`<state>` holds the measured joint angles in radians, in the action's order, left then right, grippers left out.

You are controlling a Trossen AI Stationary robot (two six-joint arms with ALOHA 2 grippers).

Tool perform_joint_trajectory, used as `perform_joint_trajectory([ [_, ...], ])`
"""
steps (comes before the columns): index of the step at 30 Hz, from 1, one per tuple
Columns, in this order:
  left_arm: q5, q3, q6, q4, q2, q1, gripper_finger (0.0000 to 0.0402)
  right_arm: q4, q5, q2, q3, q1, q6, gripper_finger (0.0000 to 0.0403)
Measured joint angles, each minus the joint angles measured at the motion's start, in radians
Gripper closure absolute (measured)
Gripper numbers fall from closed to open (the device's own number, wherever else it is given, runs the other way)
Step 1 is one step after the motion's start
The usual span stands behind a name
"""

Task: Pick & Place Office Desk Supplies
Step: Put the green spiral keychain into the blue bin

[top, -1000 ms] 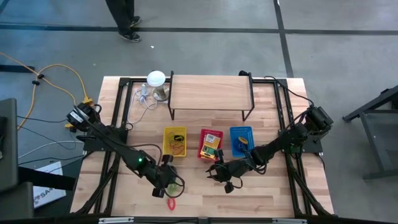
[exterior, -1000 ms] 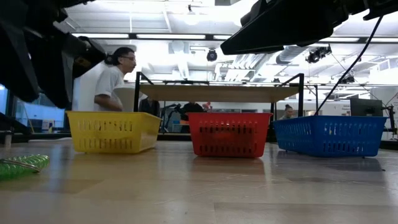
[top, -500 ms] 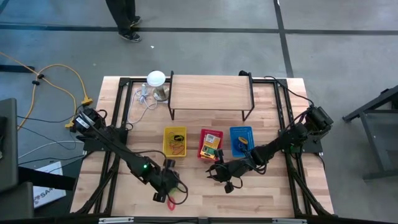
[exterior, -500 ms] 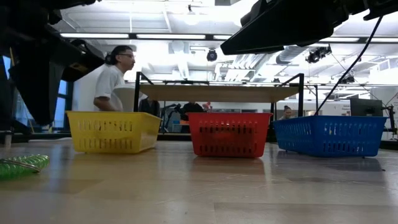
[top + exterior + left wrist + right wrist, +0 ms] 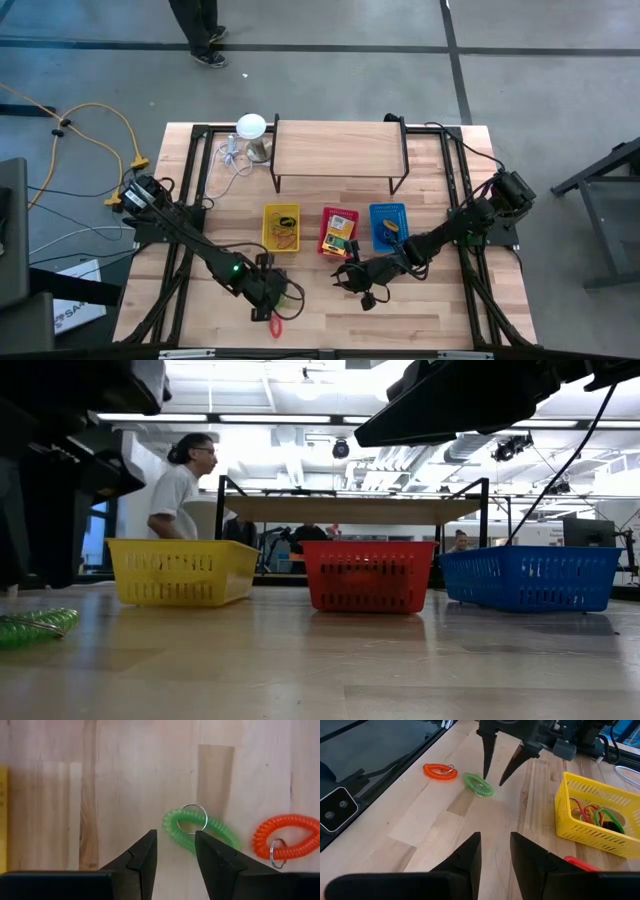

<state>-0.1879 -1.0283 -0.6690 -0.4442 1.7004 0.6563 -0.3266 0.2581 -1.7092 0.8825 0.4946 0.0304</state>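
A green spiral coil band with a metal ring lies flat on the wood near the table's near edge, and an orange one lies beside it. My left gripper is open and points down, its fingertips just above and beside the green coil without touching it. In the high view the left gripper stands in front of the yellow basket. My right gripper is open and waits over the table before the red basket. From table height only part of the green coil shows.
Yellow, red and blue baskets stand in a row mid-table; the yellow one holds coloured bands, the red one a small card box. Behind them are a wooden shelf riser and a white lamp. A person stands beyond the far edge.
My left gripper has come down toward the green coil near the table's near edge, staying open. Both coils have stayed where they were.
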Motion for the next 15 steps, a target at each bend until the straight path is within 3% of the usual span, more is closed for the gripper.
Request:
perform_joint_trajectory([
  [6, 0.018, -0.024, -0.083, -0.03, 0.0, 0.0, 0.0273, 0.001, 0.0, 0.0, 0.0, 0.0, 0.0, 0.0311],
  [15, 0.014, -0.167, -0.243, -0.272, -0.002, -0.009, 0.0273, 0.0, 0.0, 0.0, 0.0, 0.0, 0.0, 0.0311],
])
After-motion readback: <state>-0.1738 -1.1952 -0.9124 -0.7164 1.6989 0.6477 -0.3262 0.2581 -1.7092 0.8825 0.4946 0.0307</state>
